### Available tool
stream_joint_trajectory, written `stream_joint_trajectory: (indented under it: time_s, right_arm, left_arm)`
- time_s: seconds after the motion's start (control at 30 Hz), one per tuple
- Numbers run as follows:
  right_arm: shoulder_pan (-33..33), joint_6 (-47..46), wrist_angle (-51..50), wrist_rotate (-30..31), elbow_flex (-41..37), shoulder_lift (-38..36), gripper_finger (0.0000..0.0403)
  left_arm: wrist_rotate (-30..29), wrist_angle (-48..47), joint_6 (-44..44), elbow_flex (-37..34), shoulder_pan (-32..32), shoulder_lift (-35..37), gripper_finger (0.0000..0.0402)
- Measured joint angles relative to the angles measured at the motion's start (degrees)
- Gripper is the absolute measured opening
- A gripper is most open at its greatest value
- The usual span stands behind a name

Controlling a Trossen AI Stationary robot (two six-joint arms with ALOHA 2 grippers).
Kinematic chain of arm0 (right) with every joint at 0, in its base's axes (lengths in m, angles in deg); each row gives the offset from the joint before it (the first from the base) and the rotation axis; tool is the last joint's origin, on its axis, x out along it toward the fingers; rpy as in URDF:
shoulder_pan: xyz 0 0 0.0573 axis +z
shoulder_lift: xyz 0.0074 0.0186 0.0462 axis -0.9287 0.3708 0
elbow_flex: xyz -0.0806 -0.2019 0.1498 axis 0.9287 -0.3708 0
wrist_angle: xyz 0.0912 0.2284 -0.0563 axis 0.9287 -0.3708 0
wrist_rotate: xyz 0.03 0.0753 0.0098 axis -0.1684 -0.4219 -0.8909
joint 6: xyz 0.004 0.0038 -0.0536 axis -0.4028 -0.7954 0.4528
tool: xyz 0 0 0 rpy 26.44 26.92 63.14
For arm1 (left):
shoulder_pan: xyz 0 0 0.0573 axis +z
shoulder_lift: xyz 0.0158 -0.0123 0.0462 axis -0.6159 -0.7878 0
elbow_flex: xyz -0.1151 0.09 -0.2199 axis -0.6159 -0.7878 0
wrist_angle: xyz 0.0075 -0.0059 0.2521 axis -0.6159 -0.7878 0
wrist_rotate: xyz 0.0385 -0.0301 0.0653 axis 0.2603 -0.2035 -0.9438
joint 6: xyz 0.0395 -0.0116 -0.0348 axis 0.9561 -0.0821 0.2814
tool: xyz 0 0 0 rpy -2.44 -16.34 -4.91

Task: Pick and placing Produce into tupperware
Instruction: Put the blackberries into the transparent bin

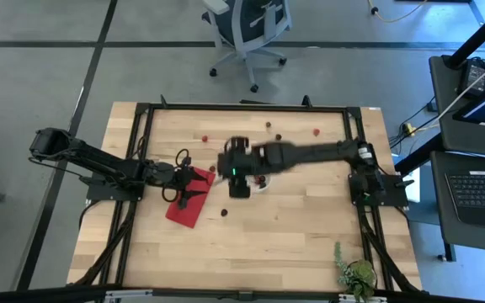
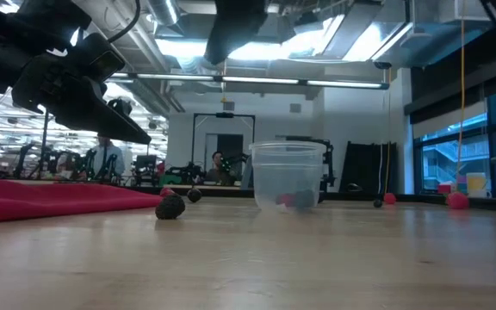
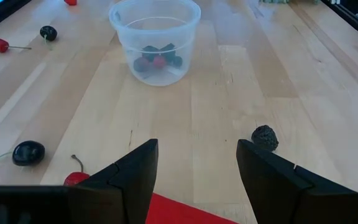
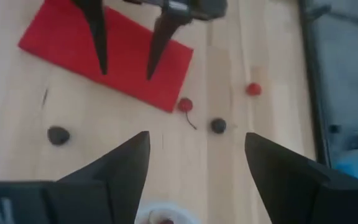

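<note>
Pale wooden slatted surface [image 1: 293,236] with black frame rails.

Left end effector [image 3: 194,168]: two dark fingers spread apart, empty, poised over the far part of the flat magenta rectangular cloth [image 1: 189,202].

Loose produce, left to right in the left wrist view: a red cherry with stem [image 3: 0,45], a dark cherry [image 3: 48,33], a dark glossy cherry [image 3: 28,152], a red cherry [image 3: 74,178] just beside the cloth, a dark wrinkled round fruit [image 3: 265,137].

Small round clear-whitish plastic cup [image 3: 155,40]: upright at mid-surface, several red and dark fruits inside.

Right end effector [image 4: 194,168]: in the air to the left of the cup, fingers parted, nothing between them.

Green leafy plant [image 1: 356,273]: near right corner.

Writing: one pale letter "N" on the right wrist housing; nothing else legible.
</note>
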Motion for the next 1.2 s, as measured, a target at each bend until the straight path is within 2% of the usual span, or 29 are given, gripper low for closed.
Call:
stream_joint_trajectory:
  time_s: [0.1,0.2,0.4,0.6,0.83,1.0,1.2]
  right_arm:
    - [4.2,-2.7,6.3,4.7,-6.6,-1.0,0.0264]
    - [7.5,-5.5,13.5,6.1,-14.7,-1.8,0.0264]
    - [13.4,-10.0,36.2,14.0,-33.5,-5.0,0.0264]
    - [19.5,-15.9,52.2,17.3,-49.1,-10.3,0.0264]
    - [26.3,-20.5,70.6,28.8,-68.6,-18.7,0.0264]
    - [28.3,-20.1,87.6,29.1,-81.1,-22.1,0.0264]
    - [30.0,-20.5,102.4,28.9,-90.9,-22.5,0.0264]
  left_arm:
    - [1.5,0.2,0.0,0.0,-0.2,0.0,0.0212]
    - [2.5,1.0,0.0,0.0,-1.1,0.0,0.0212]
    - [2.4,4.7,0.5,0.0,-3.2,0.0,0.0212]
    - [2.4,8.4,1.8,0.0,-5.9,0.0,0.0212]
    - [2.4,13.6,1.6,0.0,-7.7,0.0,0.0212]
    - [2.4,13.9,0.0,0.0,-7.8,0.0,0.0212]
    - [2.0,15.4,1.9,1.9,-8.2,-1.0,0.0212]
